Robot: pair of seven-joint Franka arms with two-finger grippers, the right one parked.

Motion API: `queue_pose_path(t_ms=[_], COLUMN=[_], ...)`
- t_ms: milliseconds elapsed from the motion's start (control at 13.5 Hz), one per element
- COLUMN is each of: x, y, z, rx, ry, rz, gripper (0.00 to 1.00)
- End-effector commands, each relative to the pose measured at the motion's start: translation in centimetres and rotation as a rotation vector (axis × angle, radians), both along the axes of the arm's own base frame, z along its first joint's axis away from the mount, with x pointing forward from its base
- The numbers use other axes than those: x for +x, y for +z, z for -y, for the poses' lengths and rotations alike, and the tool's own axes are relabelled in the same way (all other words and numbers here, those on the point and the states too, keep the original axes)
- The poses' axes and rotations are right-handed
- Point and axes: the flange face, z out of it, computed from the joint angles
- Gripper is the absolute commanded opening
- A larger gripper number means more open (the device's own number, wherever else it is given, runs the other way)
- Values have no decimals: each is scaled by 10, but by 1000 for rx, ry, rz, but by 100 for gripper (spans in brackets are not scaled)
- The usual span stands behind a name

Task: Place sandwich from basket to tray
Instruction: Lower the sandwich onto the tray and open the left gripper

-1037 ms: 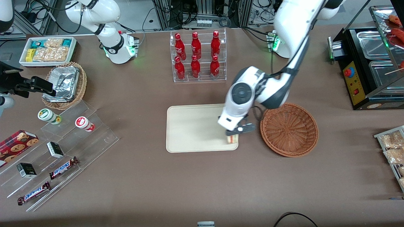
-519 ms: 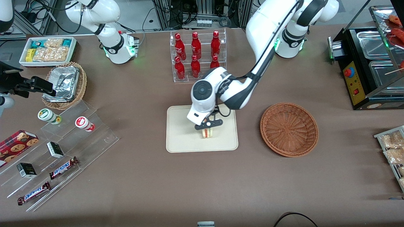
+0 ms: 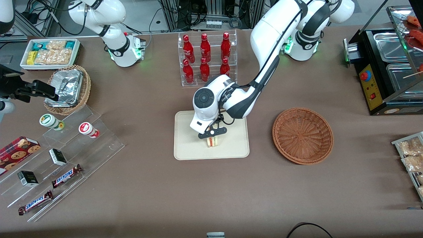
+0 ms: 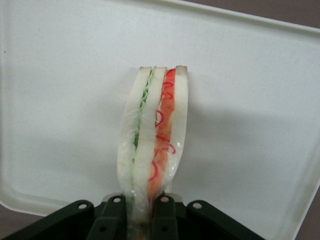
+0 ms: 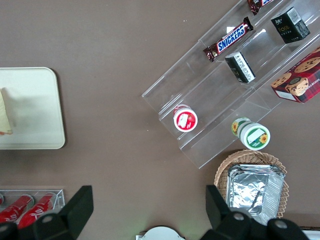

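One sandwich carried from beside the basket to mid-frame, over the tray centre. Gripped narrow in the tool, edge up. Only lowering and release left, probably.

A brown table carries a cream tray at its centre. The empty wicker basket sits at the tray's 3 o'clock, a rack of red bottles at 12 o'clock, a clear stepped shelf at 9 o'clock and a black food warmer at 2 o'clock. The gripper hangs over the tray, clamped on the sandwich.
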Motion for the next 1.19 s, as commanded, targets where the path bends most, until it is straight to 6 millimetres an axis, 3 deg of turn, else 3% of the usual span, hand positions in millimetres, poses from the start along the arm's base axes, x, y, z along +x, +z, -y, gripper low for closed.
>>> queue_pose_path(t_ms=[0,148,222,296,519,815,1111], x=[4,4,5,6,8,8,26], y=[-3,-7,-7,-6,18,85,143], z=[6,5,4,3,1,-9,-55], rx=[19,17,16,14,7,12,24], ry=[12,13,13,10,14,18,-48], rz=[15,11,10,11,12,13,-32], gripper=[0,1,63,100,100,100,100])
